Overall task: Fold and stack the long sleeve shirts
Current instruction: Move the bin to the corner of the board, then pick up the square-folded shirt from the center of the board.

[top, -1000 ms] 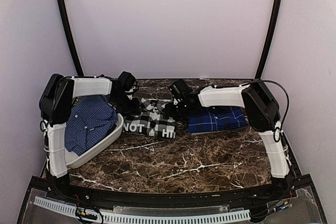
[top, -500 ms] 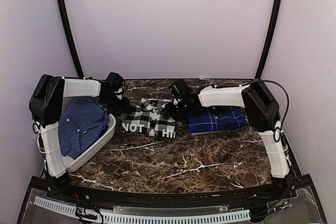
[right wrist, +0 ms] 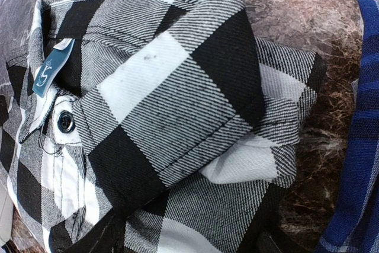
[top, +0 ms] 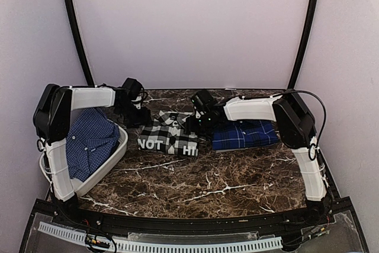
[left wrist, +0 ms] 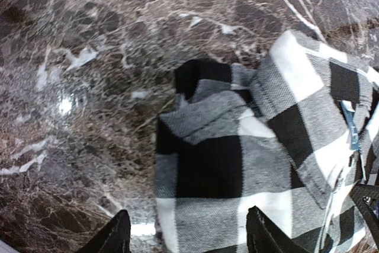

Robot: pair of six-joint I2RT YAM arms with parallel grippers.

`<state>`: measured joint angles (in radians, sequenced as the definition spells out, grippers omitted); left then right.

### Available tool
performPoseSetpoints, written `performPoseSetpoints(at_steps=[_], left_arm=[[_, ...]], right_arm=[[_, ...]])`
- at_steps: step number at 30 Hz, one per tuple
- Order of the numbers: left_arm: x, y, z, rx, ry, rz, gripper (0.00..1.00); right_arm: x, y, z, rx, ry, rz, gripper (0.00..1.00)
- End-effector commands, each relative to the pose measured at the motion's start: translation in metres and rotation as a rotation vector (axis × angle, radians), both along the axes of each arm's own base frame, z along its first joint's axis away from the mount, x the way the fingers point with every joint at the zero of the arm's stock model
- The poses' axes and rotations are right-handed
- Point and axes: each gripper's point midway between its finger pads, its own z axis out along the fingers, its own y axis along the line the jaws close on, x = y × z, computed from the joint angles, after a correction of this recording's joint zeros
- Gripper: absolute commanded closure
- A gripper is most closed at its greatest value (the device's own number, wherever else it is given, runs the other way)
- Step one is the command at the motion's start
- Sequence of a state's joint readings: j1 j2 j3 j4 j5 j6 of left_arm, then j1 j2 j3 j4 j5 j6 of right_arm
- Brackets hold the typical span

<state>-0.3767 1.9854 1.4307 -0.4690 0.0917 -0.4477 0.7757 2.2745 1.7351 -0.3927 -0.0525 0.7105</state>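
Folded checked shirt (top: 169,136) lies beside folded plaid shirt (top: 244,134).

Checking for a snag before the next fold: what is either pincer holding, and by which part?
Nothing, it seems: the left pincer and right pincer both stand open over the black-and-white checked shirt.

1. A folded black-and-white checked shirt (top: 169,135) with white lettering lies far-centre on the marble bench (top: 207,185).
2. The left hand (top: 134,114) is at its far-left corner, the right hand (top: 193,124) at its right edge.
3. A folded blue plaid shirt (top: 246,135) lies just to the right.
4. A white bin (top: 116,156) on the left holds a blue checked shirt (top: 89,143).
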Motion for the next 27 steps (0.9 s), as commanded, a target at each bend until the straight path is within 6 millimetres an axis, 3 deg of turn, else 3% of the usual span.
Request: performPoseSetpoints(at_steps=[1,9,27], left_arm=[[0.01,-0.011,0.035,-0.006,-0.093,-0.023,0.34],[0.002,-0.005,0.001,0.022,0.018,0.008,0.38],[-0.024,-0.022,-0.04,-0.025,0.17,-0.085,0.41]], right_arm=[[0.004,0.002,-0.006,0.004,-0.002,0.014,0.35],[0.004,0.0,-0.008,-0.009,0.001,0.011,0.35],[-0.001,-0.001,-0.02,-0.018,0.015,0.029,0.38]])
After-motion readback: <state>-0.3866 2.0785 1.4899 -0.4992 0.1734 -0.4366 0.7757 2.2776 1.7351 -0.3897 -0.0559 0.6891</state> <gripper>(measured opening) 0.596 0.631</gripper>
